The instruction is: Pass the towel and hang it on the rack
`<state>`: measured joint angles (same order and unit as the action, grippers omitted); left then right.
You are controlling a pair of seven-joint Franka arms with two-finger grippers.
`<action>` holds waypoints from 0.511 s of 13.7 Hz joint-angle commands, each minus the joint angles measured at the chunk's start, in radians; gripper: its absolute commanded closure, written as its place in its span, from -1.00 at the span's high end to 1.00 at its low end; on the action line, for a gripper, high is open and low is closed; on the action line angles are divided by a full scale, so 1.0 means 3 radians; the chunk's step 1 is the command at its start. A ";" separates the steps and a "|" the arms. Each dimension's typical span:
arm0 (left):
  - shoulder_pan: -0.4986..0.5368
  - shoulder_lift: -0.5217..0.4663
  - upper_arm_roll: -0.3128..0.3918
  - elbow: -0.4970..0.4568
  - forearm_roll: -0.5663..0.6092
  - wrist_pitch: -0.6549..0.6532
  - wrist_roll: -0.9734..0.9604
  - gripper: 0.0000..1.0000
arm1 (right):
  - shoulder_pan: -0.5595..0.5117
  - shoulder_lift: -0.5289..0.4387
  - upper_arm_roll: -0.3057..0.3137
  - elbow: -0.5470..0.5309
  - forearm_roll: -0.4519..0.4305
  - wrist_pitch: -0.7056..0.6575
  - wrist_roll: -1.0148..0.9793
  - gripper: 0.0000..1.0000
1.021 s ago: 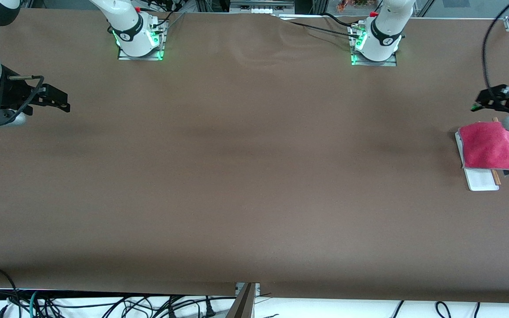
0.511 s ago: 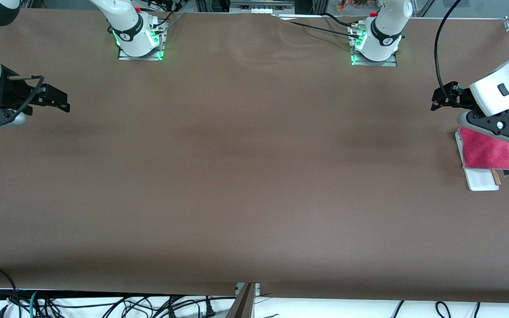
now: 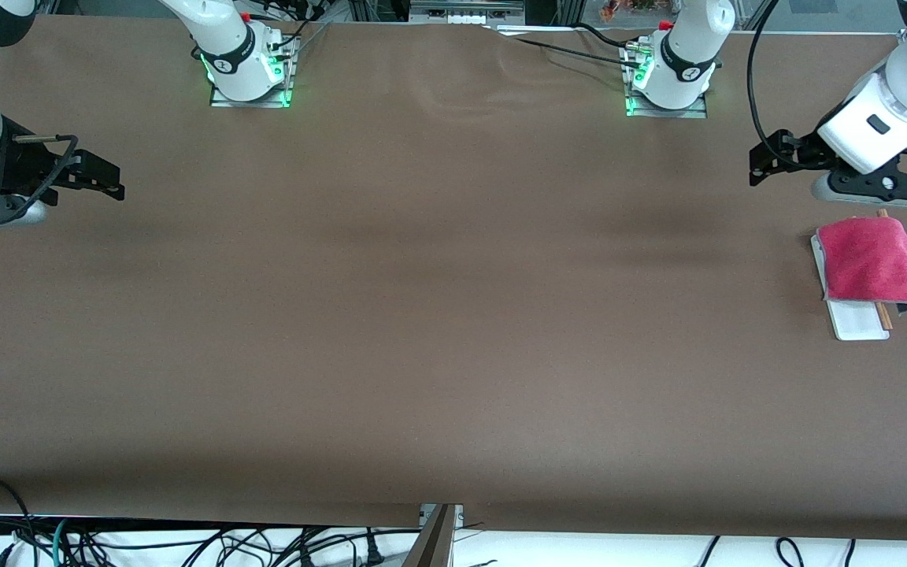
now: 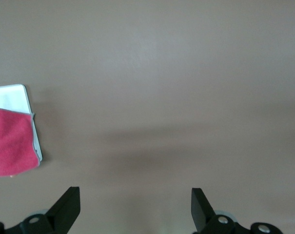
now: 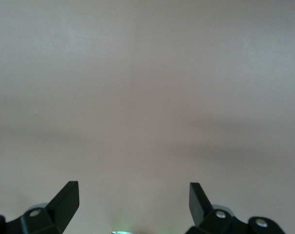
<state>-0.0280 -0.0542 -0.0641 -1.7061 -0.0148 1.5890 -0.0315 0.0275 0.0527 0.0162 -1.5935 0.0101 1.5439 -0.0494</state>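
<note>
In the front view, the towel (image 3: 868,261) hangs folded over the rods of the rack (image 3: 857,320) at the left arm's end of the table (image 3: 438,315); the rack's white base and the brown rod tips stick out from under the cloth on the side nearer the front camera. The left pincer (image 3: 760,161) is in the air over bare table near the rack, its fingers spread wide and holding nothing. The right pincer (image 3: 111,179) hangs over the right arm's end of the table, well apart from the towel, also wide open and empty; that arm waits.

In the left wrist view, the left pincer (image 4: 135,207) shows two dark fingertips (image 4: 69,204) far apart with only brown table between them. The towel (image 4: 11,142) and part of the rack's white base (image 4: 11,98) sit at the edge of the view.

In the right wrist view, the right pincer (image 5: 133,204) has its fingertips (image 5: 198,200) spread wide over plain table, gripping nothing.
</note>
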 commanded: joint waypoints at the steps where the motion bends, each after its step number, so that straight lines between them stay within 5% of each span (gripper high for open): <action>1: -0.0076 -0.0044 0.0121 -0.0066 -0.0053 0.0124 -0.0043 1.00 | -0.0010 -0.0002 -0.0003 0.0035 0.0022 -0.0023 -0.0024 1.00; 7: 0.0088 0.0042 -0.0072 0.0082 -0.0007 0.0062 -0.0054 1.00 | -0.0010 -0.0002 0.0002 0.0035 0.0022 -0.0028 -0.0024 1.00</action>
<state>-0.0259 -0.0536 -0.0529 -1.7090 -0.0148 1.6111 -0.0338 0.0275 0.0527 0.0162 -1.5935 0.0101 1.5439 -0.0494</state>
